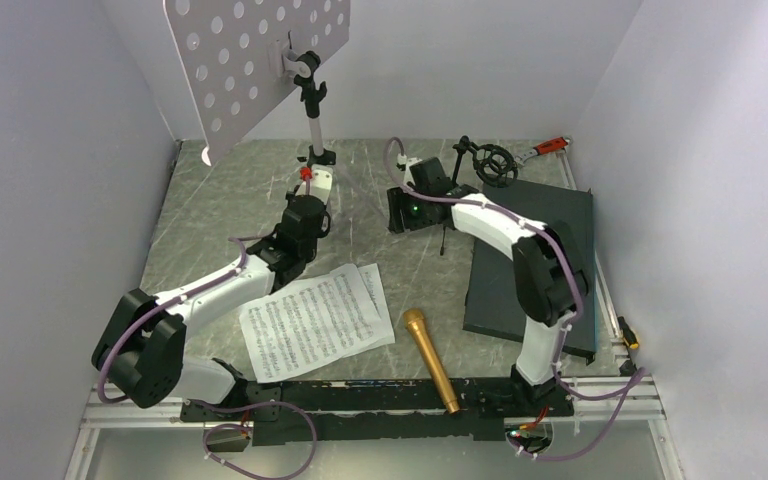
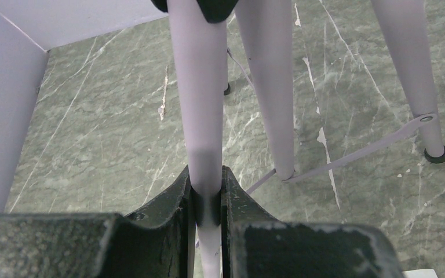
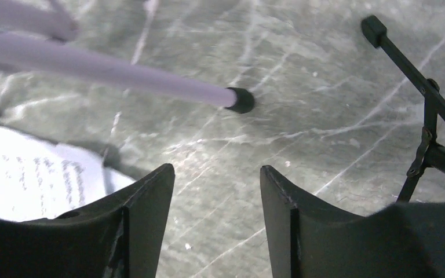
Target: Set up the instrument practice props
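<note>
Now, stand placement is judged the step in hand. The sheets (image 1: pixel 315 320) and microphone (image 1: pixel 430 358) are seen lying behind both pairs of fingers. The left fingers (image 2: pixel 171 211) are clamped on a leg of the stand (image 2: pixel 200 104). The right fingers (image 3: pixel 145 223) are spread and empty, and the mic stand (image 3: pixel 443 159) just beyond them is judged next to be gripped.

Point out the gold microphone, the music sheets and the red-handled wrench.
gold microphone (image 1: pixel 433 362): top view, middle of its body.
music sheets (image 1: pixel 315 322): top view, centre of the printed pages.
red-handled wrench (image 1: pixel 553 145): top view, on the red handle.
</note>
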Tool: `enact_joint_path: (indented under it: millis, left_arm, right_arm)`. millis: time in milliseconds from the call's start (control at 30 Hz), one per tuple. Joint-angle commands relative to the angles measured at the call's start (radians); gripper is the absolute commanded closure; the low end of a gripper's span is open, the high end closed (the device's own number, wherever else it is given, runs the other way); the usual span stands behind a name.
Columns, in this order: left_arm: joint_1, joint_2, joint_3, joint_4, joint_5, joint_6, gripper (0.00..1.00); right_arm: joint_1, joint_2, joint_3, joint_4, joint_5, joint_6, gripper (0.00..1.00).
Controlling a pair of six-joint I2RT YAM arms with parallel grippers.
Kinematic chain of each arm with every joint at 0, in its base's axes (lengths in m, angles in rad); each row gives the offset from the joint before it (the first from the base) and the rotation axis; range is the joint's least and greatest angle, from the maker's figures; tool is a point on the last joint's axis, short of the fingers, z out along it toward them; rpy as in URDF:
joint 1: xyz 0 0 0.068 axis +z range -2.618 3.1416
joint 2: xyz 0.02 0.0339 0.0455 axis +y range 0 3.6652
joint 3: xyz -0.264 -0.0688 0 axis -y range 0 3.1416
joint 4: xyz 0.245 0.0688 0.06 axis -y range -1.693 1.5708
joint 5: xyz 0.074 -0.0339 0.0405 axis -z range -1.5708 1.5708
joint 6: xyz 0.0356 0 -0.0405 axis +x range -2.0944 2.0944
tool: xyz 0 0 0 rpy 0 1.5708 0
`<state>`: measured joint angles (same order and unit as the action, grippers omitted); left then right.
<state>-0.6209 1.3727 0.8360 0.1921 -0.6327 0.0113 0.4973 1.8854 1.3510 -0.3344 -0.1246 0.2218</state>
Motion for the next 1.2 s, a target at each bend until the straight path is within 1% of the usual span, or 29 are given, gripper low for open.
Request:
enact_joint_path:
  millis: [0,200,333,433,467,500,533,567,600,700,767,800,833,867,1000,1067,1167]
  left_arm:
    - [-0.014,0.018,-0.033,-0.187,0.001,0.008,0.97]
    - [-0.015,-0.004,-0.048,-0.164,0.055,0.007,0.97]
    - [-0.018,-0.02,-0.06,-0.145,0.098,0.003,0.97]
    - [-0.019,-0.039,-0.065,-0.142,0.124,0.005,0.97]
    - [-0.019,-0.045,-0.067,-0.142,0.133,0.006,0.94]
    - [-0.019,-0.054,-0.069,-0.141,0.145,0.008,0.88]
    - [-0.019,-0.065,-0.071,-0.138,0.158,0.009,0.77]
    - [-0.018,-0.073,-0.073,-0.135,0.172,0.009,0.63]
    - [-0.018,-0.08,-0.071,-0.136,0.183,0.003,0.55]
    - [-0.018,-0.094,-0.052,-0.151,0.196,-0.005,0.41]
    - [-0.019,-0.1,-0.045,-0.152,0.204,-0.005,0.37]
    - [-0.019,-0.106,-0.045,-0.152,0.207,-0.005,0.26]
    - [-0.019,-0.111,-0.044,-0.152,0.208,-0.006,0.09]
    - [-0.019,-0.118,-0.043,-0.153,0.211,-0.005,0.07]
    - [-0.019,-0.176,-0.045,-0.176,0.229,-0.059,0.06]
    - [-0.019,-0.22,-0.05,-0.19,0.239,-0.074,0.06]
    - [-0.019,-0.296,-0.043,-0.285,0.267,-0.086,0.06]
  right_arm:
    - [0.031,-0.157,-0.047,0.081,-0.066,-0.029,0.35]
    - [0.057,-0.376,-0.117,0.152,-0.08,-0.018,0.15]
    - [0.081,-0.475,-0.09,0.163,-0.087,-0.018,0.09]
    - [0.087,-0.501,-0.055,0.15,-0.101,-0.005,0.07]
    - [0.088,-0.509,-0.048,0.148,-0.103,-0.001,0.07]
    - [0.089,-0.516,-0.045,0.147,-0.107,0.004,0.07]
    - [0.089,-0.524,-0.044,0.147,-0.11,0.008,0.06]
    - [0.089,-0.532,-0.044,0.149,-0.11,0.01,0.06]
    - [0.089,-0.538,-0.048,0.151,-0.111,0.013,0.06]
    - [0.089,-0.554,-0.056,0.151,-0.109,0.014,0.05]
    - [0.089,-0.563,-0.058,0.146,-0.104,0.012,0.05]
    - [0.089,-0.567,-0.058,0.142,-0.101,0.01,0.05]
    - [0.089,-0.572,-0.058,0.137,-0.096,0.007,0.05]
    - [0.089,-0.578,-0.059,0.132,-0.092,0.004,0.04]
    - [0.089,-0.612,-0.067,0.108,-0.073,-0.009,0.01]
    - [0.089,-0.635,-0.076,0.095,-0.062,-0.016,0.0]
    - [0.087,-0.666,-0.09,0.061,-0.054,-0.018,0.0]
